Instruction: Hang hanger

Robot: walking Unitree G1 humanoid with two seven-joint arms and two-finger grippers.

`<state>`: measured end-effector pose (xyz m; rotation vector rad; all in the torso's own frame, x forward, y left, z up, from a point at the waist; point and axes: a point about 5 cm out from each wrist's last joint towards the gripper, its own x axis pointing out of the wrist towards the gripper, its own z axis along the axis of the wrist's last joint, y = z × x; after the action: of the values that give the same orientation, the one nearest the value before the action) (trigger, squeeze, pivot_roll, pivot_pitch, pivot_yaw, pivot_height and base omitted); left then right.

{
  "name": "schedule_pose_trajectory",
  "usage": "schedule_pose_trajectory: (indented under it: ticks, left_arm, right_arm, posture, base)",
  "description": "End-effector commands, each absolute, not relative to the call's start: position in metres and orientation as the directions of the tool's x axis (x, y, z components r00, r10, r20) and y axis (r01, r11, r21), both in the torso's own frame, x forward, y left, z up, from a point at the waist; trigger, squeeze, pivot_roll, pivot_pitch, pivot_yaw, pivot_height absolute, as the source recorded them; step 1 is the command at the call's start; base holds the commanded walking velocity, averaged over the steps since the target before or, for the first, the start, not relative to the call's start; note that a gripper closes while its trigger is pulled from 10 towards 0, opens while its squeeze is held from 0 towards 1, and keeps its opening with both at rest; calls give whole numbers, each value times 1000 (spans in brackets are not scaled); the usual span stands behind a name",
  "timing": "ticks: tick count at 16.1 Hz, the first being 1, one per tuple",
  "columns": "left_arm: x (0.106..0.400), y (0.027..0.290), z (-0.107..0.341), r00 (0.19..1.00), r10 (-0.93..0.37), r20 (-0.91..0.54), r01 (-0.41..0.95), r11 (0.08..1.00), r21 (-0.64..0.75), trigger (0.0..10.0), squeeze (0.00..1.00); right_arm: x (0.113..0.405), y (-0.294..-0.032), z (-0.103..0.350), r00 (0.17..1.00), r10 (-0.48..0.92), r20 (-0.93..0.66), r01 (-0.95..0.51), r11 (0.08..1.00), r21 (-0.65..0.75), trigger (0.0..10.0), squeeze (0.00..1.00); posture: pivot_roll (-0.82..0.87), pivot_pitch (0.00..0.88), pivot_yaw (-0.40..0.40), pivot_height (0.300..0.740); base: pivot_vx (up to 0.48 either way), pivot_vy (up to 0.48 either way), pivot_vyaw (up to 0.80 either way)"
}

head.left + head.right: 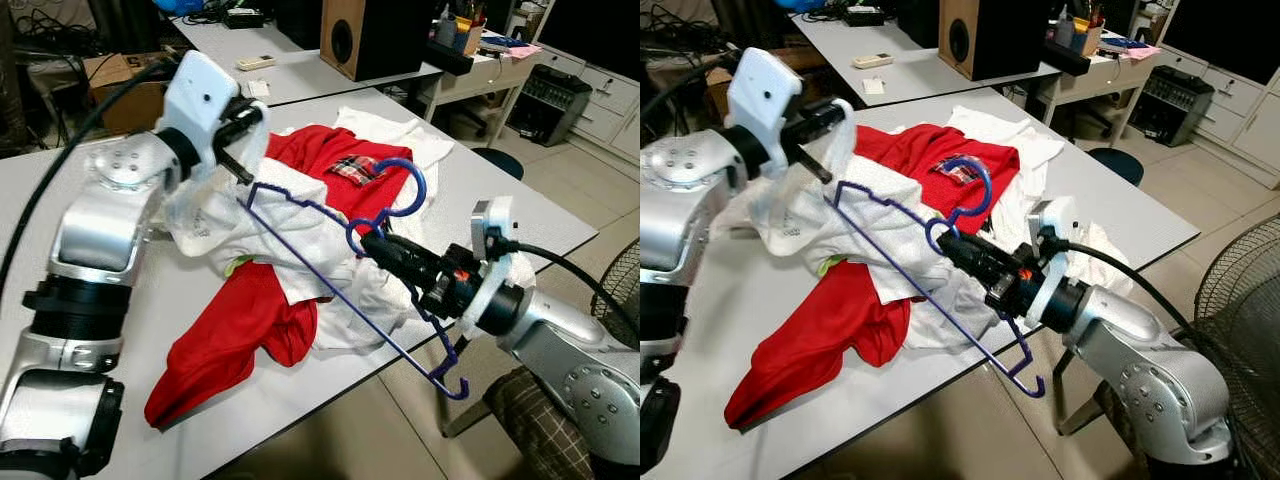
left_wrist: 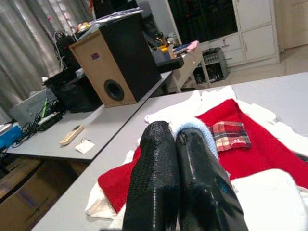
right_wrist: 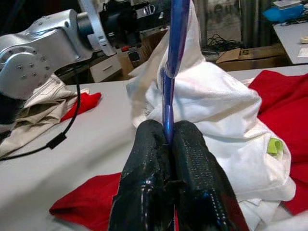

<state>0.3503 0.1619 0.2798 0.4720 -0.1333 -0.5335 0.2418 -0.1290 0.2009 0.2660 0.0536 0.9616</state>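
Two grey tables [image 1: 520,215], possibly office

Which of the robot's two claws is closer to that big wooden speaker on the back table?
Left. The left gripper is raised over the clothes pile, on the side toward the speaker. The right gripper sits nearer the table's front edge, clamped on the blue hanger, farther from it.

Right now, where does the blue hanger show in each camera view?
Left eye: blue hanger at centre, slanting across the clothes.
Right eye: centre, same slant.
Left wrist: not visible; pale curve behind the fingertips is a fold of the white garment.
Right wrist: rod rising from the shut right gripper.
Shared landmark: red garment.
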Motion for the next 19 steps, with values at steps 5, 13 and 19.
schedule_pose_trajectory:
  ticks: [5,13,19]
  left_arm:
    - [353,189,268,937,-349,-6,307,816,490,0,0]
    - [346,155,218,917,-395,-56,395,880,264,0,0]
    - [337,151,247,885,-466,-21,454,850,267,0,0]
  right_arm:
    - [265,-177,188,827,558,-62,-540,821,185,10000,0]
    - [215,-173,193,571,821,-31,-798,563,216,10000,0]
    - [257,-156,181,713,702,-7,-674,687,274,10000,0]
  posture:
    - [22,0,-73,740]
    - [6,0,-65,740]
    - [33,0,-83,740]
  base:
    - [0,0,0]
    - [0,0,0]
    - [0,0,0]
